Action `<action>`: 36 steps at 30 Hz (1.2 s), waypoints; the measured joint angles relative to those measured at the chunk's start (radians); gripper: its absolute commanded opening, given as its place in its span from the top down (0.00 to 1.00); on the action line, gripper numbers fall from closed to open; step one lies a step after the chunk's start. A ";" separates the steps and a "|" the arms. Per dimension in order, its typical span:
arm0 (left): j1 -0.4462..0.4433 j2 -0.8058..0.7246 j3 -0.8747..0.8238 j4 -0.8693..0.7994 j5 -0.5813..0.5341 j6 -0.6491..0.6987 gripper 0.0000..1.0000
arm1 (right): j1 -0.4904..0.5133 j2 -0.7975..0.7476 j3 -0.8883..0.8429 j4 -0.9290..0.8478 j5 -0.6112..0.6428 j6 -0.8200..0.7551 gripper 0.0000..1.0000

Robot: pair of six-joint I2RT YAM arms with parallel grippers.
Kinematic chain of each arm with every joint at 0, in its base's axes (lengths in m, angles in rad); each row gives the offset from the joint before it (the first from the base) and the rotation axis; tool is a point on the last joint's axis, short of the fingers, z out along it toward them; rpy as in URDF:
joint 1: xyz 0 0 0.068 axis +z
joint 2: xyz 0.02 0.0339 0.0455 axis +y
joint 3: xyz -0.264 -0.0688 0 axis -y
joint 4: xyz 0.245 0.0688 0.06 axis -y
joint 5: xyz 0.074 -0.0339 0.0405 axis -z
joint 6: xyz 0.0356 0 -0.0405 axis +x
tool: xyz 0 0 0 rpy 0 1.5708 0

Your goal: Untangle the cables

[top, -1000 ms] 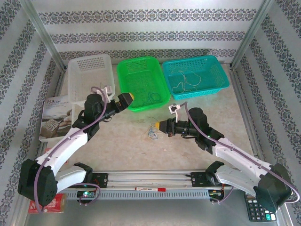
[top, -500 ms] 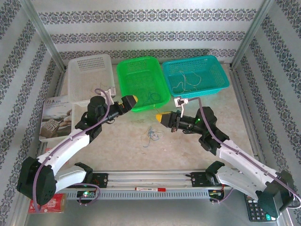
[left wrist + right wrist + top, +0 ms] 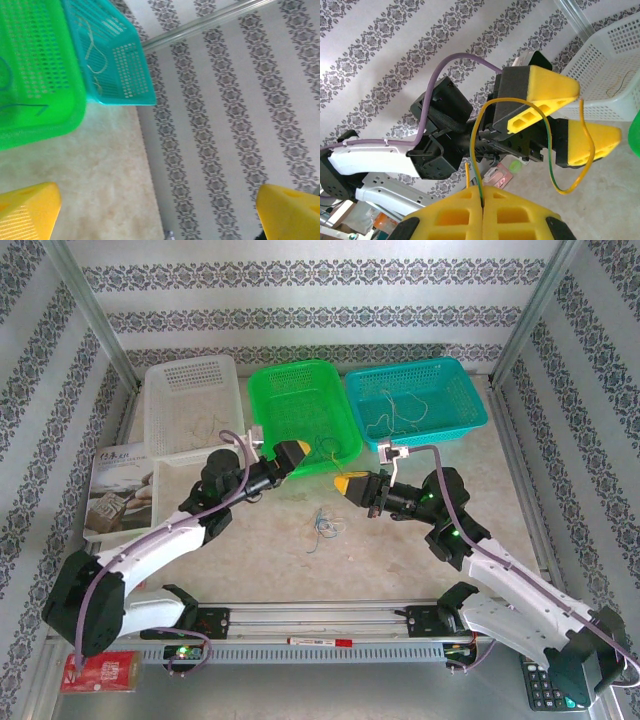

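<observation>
**CAUTION: CABLE SLIP / SNAG AT HANDOVER**

State. The right gripper is clamped fully closed on a thin yellow cable, pinched near one end. The rest arcs free in a loop. The left gripper is spread wide and empty. It hovers by the green basket, facing the right one. A small tangle of cables lies on the table below, between both.

Risks (est.):
1. Short stub behind the pinch: a tug may pull the wire out, so it drops onto the tangle and re-knots.
2. Loop sits close to the left fingers; contact can't be confirmed. Closing may miss or hook it.
</observation>
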 measured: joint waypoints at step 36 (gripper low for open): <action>-0.194 -0.026 -0.013 0.032 -0.075 0.058 0.49 | -0.060 0.069 -0.042 0.016 0.058 0.031 1.00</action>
